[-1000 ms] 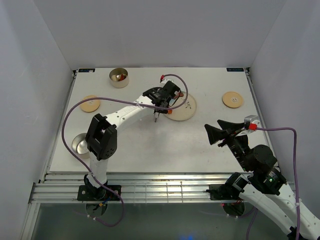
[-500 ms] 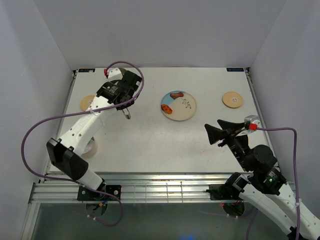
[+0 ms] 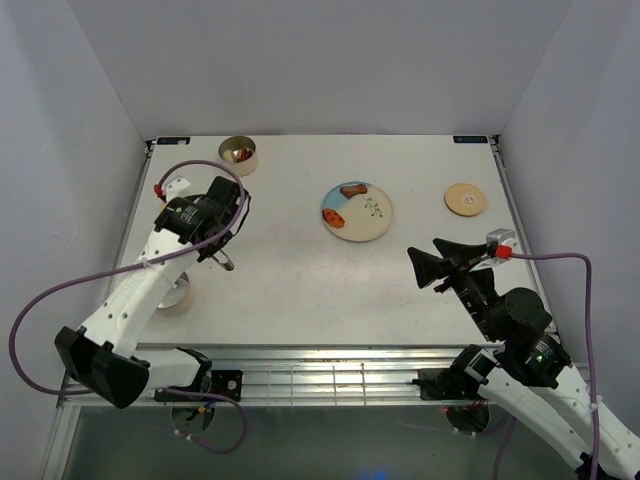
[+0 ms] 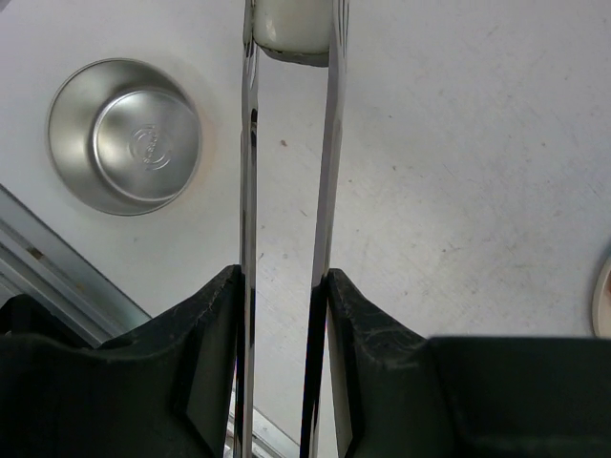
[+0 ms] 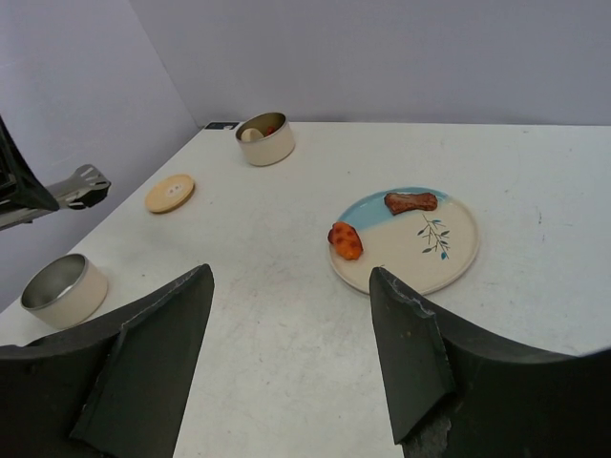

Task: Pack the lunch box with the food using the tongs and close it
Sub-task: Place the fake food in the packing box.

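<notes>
No word, number or brand can be read anywhere. The steel tin [image 4: 124, 138] at the near left carries a round stamped mark [image 4: 148, 143] in the middle of its floor, its characters too faint to make out. Two small dark labels sit at the far corners of the table [image 3: 300, 290], the left label [image 3: 172, 141] and the right label [image 3: 470, 139] — both too small to read.

White table [image 3: 300, 290], pale grey walls [image 3: 300, 60]
</notes>
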You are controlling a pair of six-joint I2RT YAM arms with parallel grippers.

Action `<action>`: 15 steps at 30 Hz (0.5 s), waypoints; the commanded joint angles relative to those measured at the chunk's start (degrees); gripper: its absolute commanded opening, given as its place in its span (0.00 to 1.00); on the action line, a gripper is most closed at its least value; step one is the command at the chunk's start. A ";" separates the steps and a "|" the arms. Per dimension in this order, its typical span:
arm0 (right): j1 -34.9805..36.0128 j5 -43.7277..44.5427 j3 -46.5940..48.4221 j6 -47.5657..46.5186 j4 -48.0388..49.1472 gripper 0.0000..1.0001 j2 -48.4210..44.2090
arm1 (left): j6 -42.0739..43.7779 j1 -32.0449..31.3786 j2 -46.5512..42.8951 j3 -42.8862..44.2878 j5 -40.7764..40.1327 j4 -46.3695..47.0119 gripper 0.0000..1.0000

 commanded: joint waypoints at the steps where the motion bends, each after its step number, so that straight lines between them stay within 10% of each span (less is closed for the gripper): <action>1: 0.19 0.32 -0.13 -0.37 3.06 0.73 0.70 | -4.89 1.37 -7.70 -3.64 -2.42 -3.98 0.22; 15: 0.19 -0.30 -0.30 -0.46 2.97 0.73 -0.70 | -7.17 4.98 -17.82 -16.66 1.27 -3.97 0.18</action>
